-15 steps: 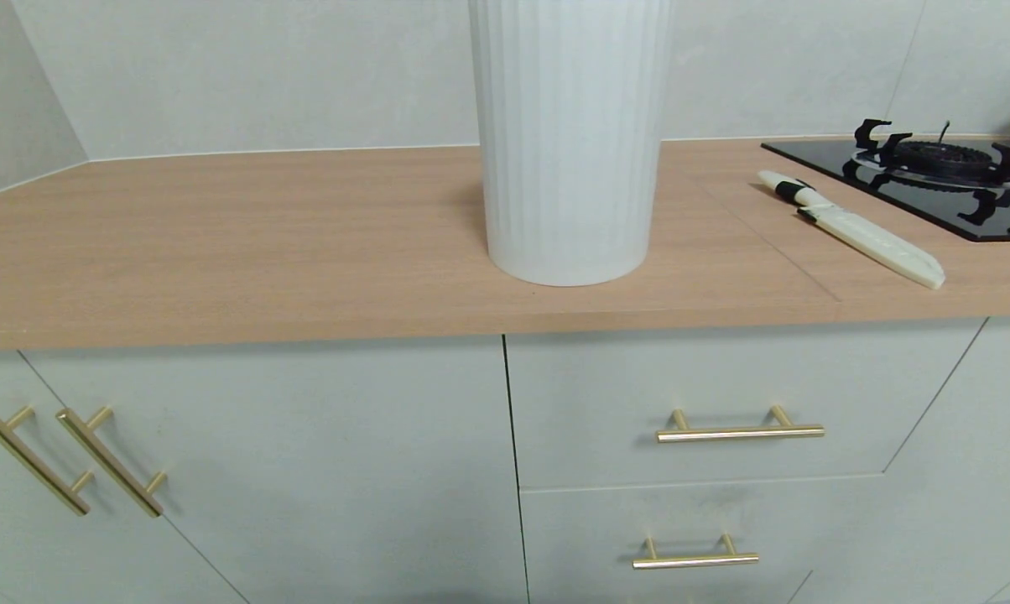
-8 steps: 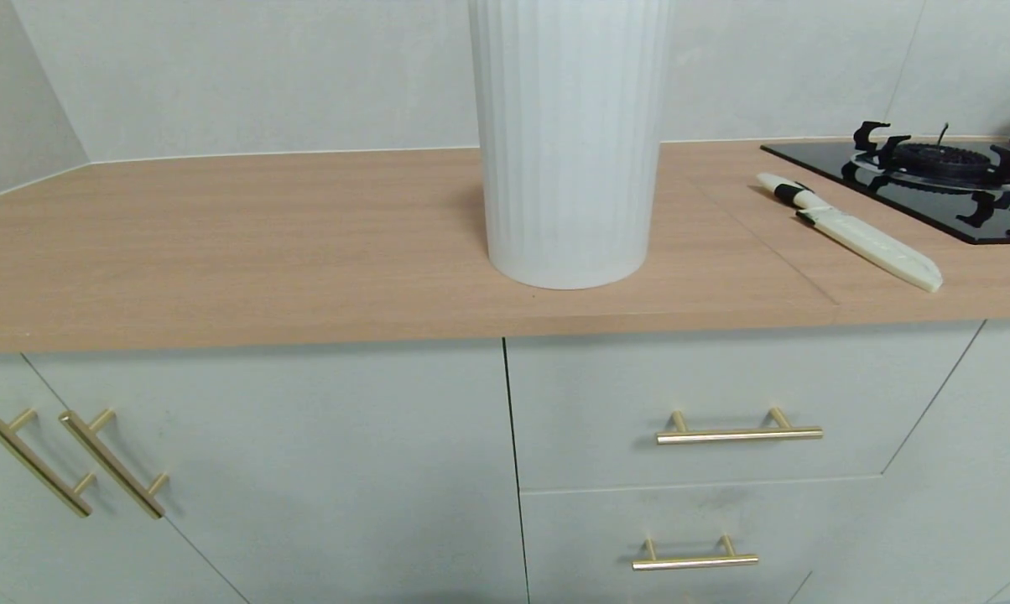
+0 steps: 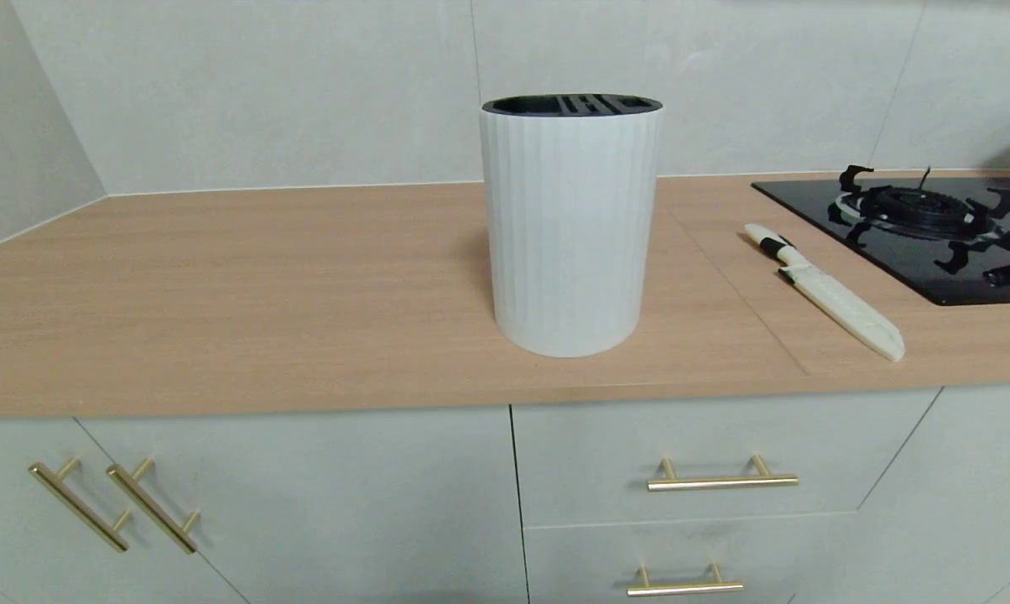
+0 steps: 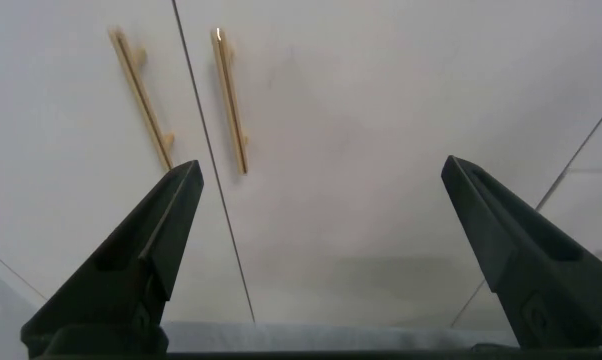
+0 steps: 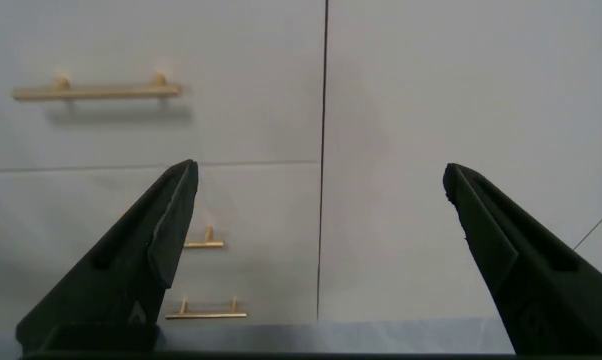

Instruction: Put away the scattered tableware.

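countertop (image 3: 220, 294) lower in view, knife block (image 3: 568, 226) top newly visible, left hand (image 4: 319, 168), right hand (image 5: 319, 170) spread

White ribbed knife block (image 3: 569, 226) upright on counter (image 3: 220, 294), knife (image 3: 824, 291) beside

White knife (image 3: 824, 291) lies flat — right of the upright ribbed holder (image 3: 570, 226).

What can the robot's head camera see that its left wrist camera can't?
Head camera's extras: the wooden counter, the white knife holder standing on it, a knife lying flat beside the holder, and the black stove.
Left wrist camera's extra: the left gripper, its jaws wide open with nothing between them.
In both: grey cupboard doors with a pair of gold handles.
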`<state>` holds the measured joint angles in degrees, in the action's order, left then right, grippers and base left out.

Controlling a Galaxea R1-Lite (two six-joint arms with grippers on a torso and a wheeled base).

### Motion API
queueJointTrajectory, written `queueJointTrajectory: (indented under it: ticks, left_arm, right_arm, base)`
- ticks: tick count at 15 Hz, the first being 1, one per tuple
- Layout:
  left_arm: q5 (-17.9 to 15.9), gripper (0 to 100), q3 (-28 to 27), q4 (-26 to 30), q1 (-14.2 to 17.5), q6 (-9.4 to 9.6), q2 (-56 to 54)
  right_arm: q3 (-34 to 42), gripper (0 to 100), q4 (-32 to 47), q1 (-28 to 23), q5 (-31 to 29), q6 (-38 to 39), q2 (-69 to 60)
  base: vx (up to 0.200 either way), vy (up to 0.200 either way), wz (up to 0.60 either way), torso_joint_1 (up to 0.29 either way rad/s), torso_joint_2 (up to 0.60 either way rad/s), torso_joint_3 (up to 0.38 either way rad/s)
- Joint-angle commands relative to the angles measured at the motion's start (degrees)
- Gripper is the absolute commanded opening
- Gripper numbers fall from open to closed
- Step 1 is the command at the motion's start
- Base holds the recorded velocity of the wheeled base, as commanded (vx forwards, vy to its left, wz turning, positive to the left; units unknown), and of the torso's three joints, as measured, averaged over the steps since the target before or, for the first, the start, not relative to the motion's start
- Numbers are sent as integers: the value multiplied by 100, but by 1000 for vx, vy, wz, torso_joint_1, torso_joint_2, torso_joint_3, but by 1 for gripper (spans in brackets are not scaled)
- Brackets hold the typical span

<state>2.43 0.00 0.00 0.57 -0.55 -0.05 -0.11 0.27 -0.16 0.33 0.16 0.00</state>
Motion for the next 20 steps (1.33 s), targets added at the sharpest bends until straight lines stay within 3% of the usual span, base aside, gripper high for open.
queueJointTrajectory:
  ticks: [1,20]
  left_arm:
    - [4,100,0,0,4,-7,5]
    - [4,100,0,0,-5,-7,5]
  right_arm:
    - [2,100,0,-2,2,2,9]
    - [2,100,0,-2,2,2,0]
  base:
    - [0,0,0,163,-481,-315]
    - [0,0,0,211,-505,-293]
